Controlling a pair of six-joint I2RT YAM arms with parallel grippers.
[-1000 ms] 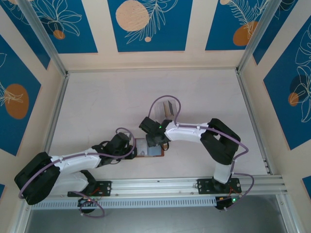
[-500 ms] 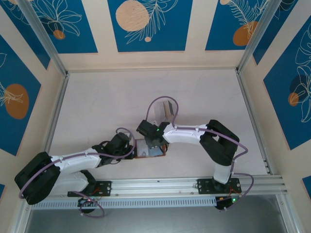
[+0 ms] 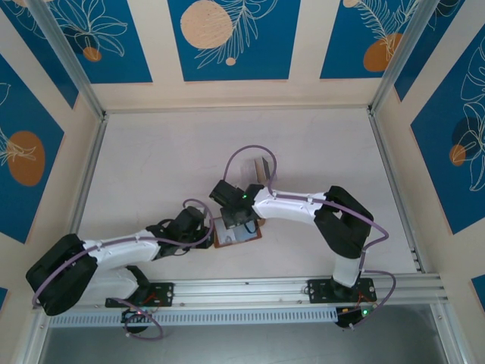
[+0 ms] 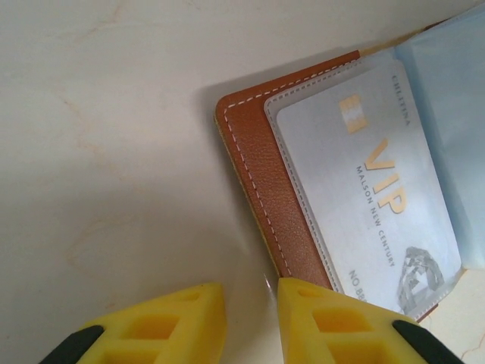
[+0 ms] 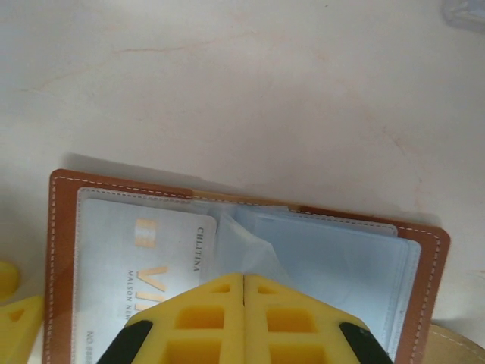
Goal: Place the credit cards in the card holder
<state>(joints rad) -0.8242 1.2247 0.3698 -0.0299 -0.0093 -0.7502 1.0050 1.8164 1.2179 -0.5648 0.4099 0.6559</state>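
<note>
One card looks home: a greyish-silver plastic card with gold VIP lettering [image 4: 371,189] sits inside the clear pocket on the left leaf of the small brown leather card holder [image 4: 261,189], which lies open flat on the pale bench [image 3: 151,167], near the middle and towards the near edge. The step in hand, I'd say, is working the pale bluish inner sleeves [image 5: 333,262] to ready a pocket. The right tool [image 5: 242,284] hovers right over the holder's middle, its yellow fingers pressed fully together with no gap; a lifted sleeve leaf lies right at the tips, but whether it is nipped I cannot tell. The left tool [image 4: 250,292] sits at the holder's left edge, fingers only a little apart, the cover's edge running towards that gap; clamped or merely beside it, I cannot tell. The next move calls for a steady holder and a pocket held open.
</note>
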